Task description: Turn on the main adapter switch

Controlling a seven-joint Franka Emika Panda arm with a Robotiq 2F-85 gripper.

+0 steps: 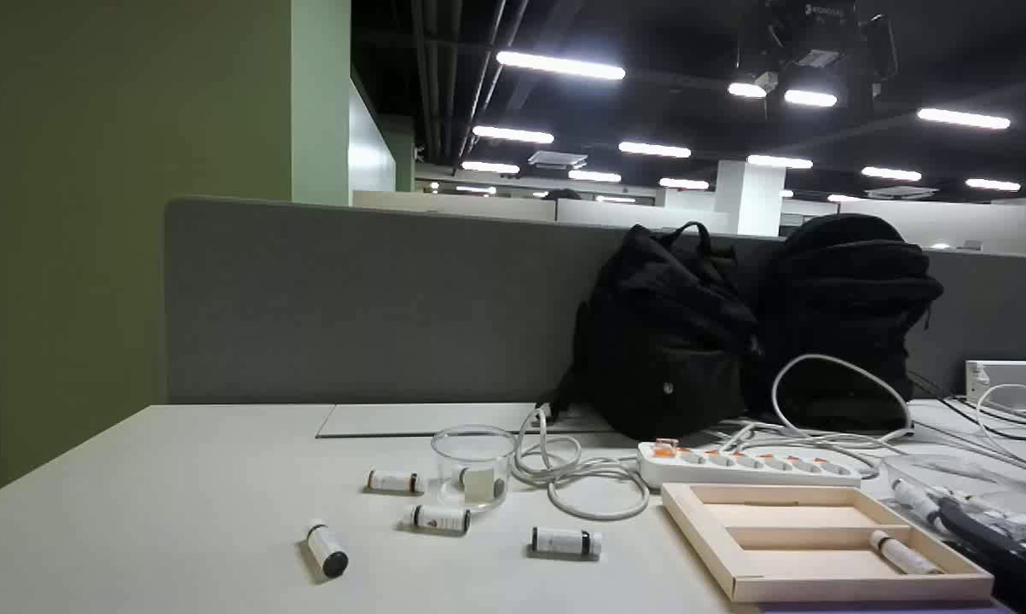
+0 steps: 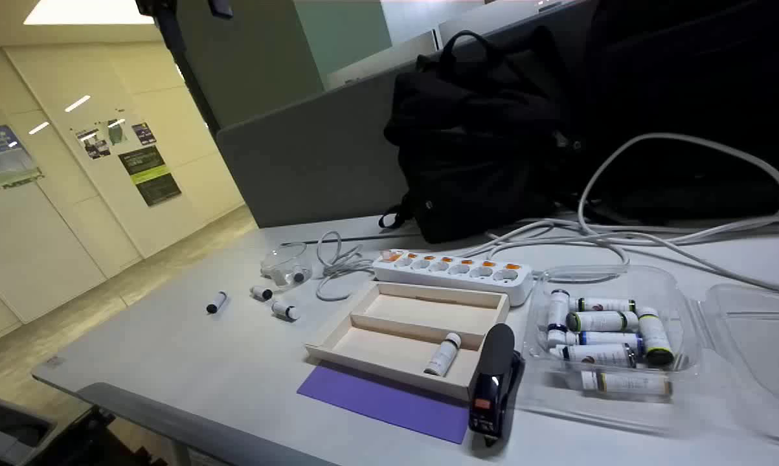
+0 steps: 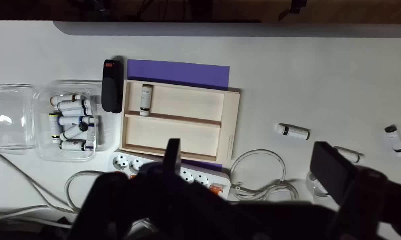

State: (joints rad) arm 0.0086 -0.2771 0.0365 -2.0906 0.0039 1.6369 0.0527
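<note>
No contact made; nothing grasped

Foremost, lower half of the wrist view: gripper point(image 3: 250, 157) parted, perhaps needing closure for a press. Lower centre of an exterior view: wooden frame point(image 2: 379, 344) bearing one vial point(image 2: 443, 355), set crosswise; at right, clear box point(image 2: 648, 285) containing several vials point(image 2: 599, 321). Just behind the wooden frame: power strip point(image 2: 452, 277), its switch point(image 2: 390, 256) at the left end, presumably placed for easy reach; setting unreadable.

Wrist view looks down on desk point(image 3: 287, 83); both exterior views face partition point(image 1: 376, 307); all share power strip point(image 2: 452, 276).
</note>
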